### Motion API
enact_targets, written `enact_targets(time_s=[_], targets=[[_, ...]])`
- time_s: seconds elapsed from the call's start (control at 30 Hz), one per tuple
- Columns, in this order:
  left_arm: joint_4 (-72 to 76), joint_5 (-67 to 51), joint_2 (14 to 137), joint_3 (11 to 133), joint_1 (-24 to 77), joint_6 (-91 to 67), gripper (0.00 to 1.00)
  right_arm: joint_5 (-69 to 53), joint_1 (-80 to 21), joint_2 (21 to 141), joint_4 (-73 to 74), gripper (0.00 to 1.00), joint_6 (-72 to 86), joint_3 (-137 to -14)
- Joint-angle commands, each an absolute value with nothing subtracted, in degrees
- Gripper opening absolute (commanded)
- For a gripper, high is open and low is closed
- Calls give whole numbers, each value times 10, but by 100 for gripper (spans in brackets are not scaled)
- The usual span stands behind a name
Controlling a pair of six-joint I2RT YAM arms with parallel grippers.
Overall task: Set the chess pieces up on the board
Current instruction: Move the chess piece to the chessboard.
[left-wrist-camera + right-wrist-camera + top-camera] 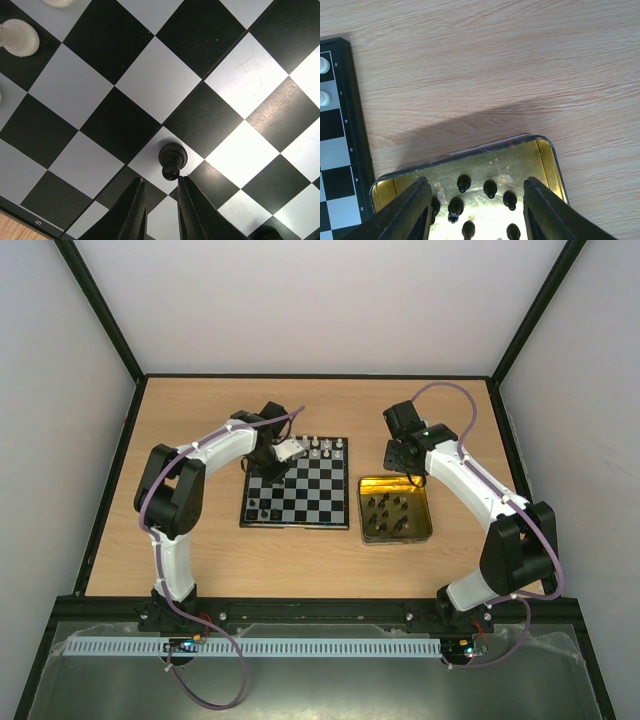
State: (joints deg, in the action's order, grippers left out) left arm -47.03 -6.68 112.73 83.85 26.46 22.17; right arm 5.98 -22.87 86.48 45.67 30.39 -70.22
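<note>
The board (310, 502) lies mid-table, with white chess pieces (325, 447) along its far row and a few black ones (262, 510) at its near left. My left gripper (272, 472) hangs low over the board's left part. In the left wrist view its fingers (187, 210) stand slightly apart around an empty gap. A black pawn (172, 159) stands upright on a light square just beyond the tips of the left gripper (161, 179). My right gripper (476, 182) is partly open above several black pieces (490, 188) standing in the tin (470, 150).
The yellow-lined tin (428, 502) sits right beside the board's right edge on the wooden table. White pieces (20, 37) stand a few squares from the pawn. The board's numbered rim (355, 150) and two white pieces (324, 65) show left of the tin.
</note>
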Motion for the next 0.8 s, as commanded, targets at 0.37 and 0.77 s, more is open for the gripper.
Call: enact_targets(time_s=[0.37, 0.77], targets=[[-490, -88, 1134, 853, 267, 228, 21, 70, -226, 868, 449, 49, 299, -695], [-488, -90, 1143, 858, 268, 228, 21, 70, -225, 868, 448, 49, 299, -693]])
